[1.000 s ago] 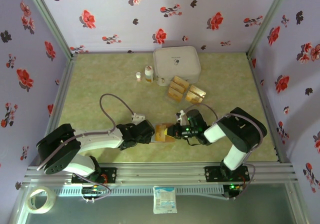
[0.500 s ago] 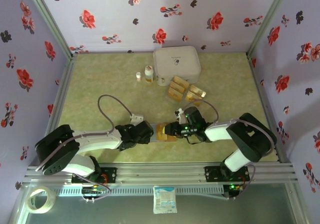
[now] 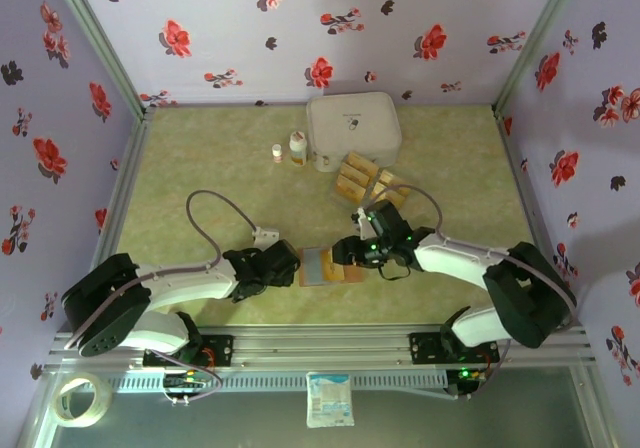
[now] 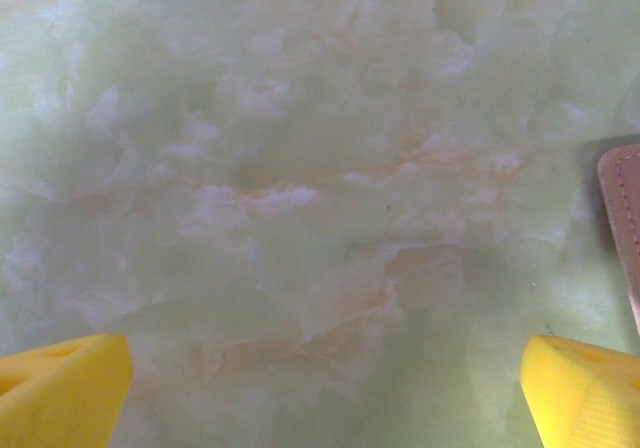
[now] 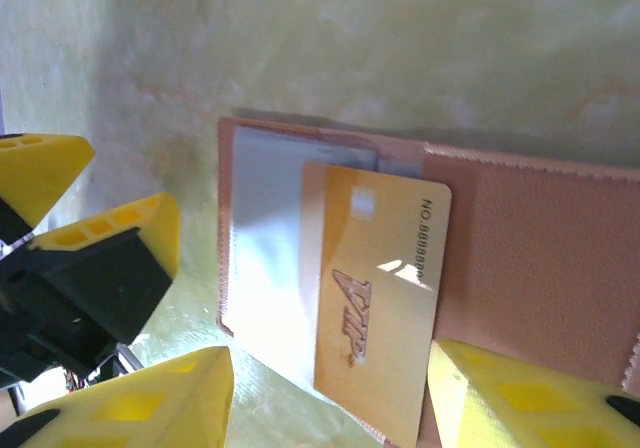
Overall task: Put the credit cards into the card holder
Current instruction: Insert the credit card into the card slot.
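right gripper [image 5: 330, 388], left gripper [image 4: 320, 388] open; card [image 5: 375, 298] apparently untouched

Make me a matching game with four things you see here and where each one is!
Things:
1. card holder
2. gold card
3. white zip case
4. tape roll

Places:
A. at the back of the table
B. lying on the card holder
C. off the table, past its front left corner
D. open flat near the table's front edge

Pairs: 1-D, 2-B, 3-A, 4-C
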`<move>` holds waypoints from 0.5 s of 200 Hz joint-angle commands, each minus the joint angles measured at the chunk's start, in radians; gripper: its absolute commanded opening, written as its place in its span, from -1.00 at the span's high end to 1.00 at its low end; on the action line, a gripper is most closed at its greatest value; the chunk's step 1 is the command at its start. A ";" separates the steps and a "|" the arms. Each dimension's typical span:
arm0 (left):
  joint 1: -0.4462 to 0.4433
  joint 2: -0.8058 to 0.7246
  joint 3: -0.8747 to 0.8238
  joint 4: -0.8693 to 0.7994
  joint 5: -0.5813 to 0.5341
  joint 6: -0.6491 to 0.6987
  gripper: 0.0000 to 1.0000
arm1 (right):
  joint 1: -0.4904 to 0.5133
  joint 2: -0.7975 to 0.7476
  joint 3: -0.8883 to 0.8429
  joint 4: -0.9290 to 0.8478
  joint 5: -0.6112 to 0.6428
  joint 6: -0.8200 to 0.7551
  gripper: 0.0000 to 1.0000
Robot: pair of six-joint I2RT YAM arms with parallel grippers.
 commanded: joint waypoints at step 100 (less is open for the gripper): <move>0.011 0.059 0.040 -0.004 0.011 0.055 -0.99 | 0.068 0.048 0.210 -0.418 0.338 -0.172 1.00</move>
